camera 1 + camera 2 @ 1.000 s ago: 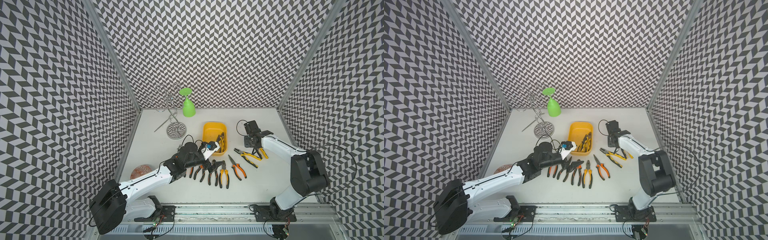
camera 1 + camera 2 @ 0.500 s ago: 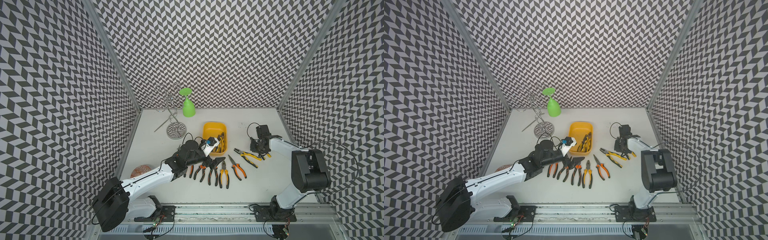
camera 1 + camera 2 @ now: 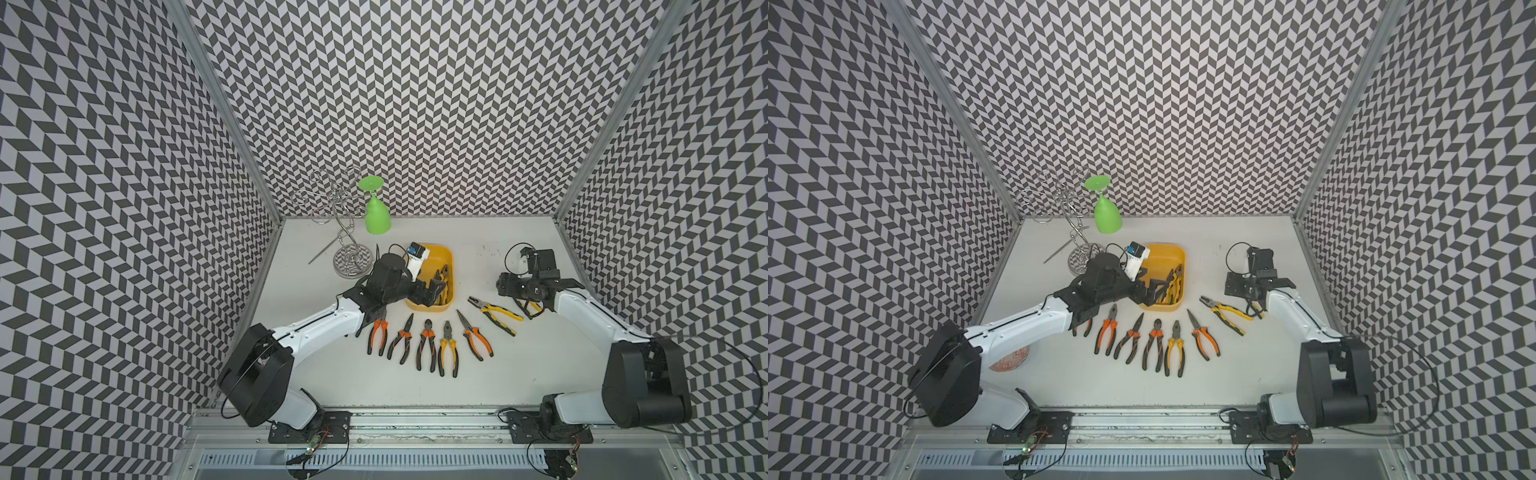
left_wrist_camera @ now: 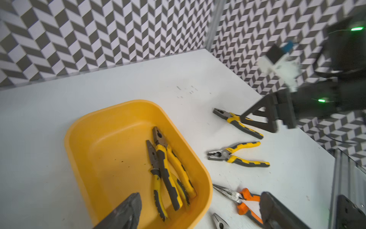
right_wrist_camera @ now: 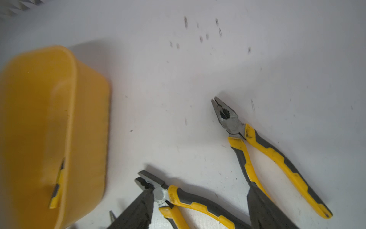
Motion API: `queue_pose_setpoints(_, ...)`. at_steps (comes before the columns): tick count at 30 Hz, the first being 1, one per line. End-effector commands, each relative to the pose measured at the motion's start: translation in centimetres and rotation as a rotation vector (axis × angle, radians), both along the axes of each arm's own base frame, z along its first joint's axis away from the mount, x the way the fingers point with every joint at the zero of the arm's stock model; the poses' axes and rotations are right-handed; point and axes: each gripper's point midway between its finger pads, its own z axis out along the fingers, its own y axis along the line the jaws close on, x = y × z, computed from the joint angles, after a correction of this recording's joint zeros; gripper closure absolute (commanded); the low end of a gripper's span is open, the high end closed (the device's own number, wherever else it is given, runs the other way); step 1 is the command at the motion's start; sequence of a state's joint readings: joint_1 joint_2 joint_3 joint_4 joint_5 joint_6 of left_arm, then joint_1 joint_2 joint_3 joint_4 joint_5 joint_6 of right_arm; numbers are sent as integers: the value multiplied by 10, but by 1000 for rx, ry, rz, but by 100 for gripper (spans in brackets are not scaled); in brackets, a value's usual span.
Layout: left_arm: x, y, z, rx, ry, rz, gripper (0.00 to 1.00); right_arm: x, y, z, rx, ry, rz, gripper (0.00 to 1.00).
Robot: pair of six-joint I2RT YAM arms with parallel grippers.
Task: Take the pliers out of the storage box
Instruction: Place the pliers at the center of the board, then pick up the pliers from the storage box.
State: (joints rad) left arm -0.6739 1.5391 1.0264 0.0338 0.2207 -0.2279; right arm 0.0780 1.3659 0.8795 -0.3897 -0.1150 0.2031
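Left gripper (image 3: 430, 291) wide open, empty, over box (image 4: 83, 126), poised for the two pliers (image 4: 168, 172) left inside, overlapped along one wall. Right gripper (image 5: 200, 191) spread, empty, over a yellow pair (image 5: 277, 154) on the table (image 5: 178, 79). Row (image 3: 426, 345) fanned clear of box, likely for access.

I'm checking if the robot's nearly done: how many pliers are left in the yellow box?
2. One broad-nosed pliers and one slimmer pliers lie overlapping inside the storage box; none seems hidden.
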Motion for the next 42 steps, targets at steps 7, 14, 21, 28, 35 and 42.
queue_pose_setpoints(7, 37, -11, -58, 168, 302, 69, 29, -6, 32, 86, 119, -336, 158, 14)
queue_pose_setpoints(14, 56, -18, -98, 386, 343, 150, 43, -8, 29, 89, 91, -386, 161, 14)
queue_pose_setpoints(21, 48, -36, -130, 544, 349, 131, 49, -6, 30, 84, 91, -379, 164, 14)
queue_pose_setpoints(28, 48, -42, -148, 580, 371, 126, 55, -6, 30, 82, 90, -381, 164, 13)
queue_pose_setpoints(35, 48, -39, -150, 590, 373, 141, 78, -6, 30, 84, 88, -380, 166, 13)
queue_pose_setpoints(42, 49, -45, -118, 496, 354, 136, 100, -6, 37, 90, 133, -372, 184, 13)
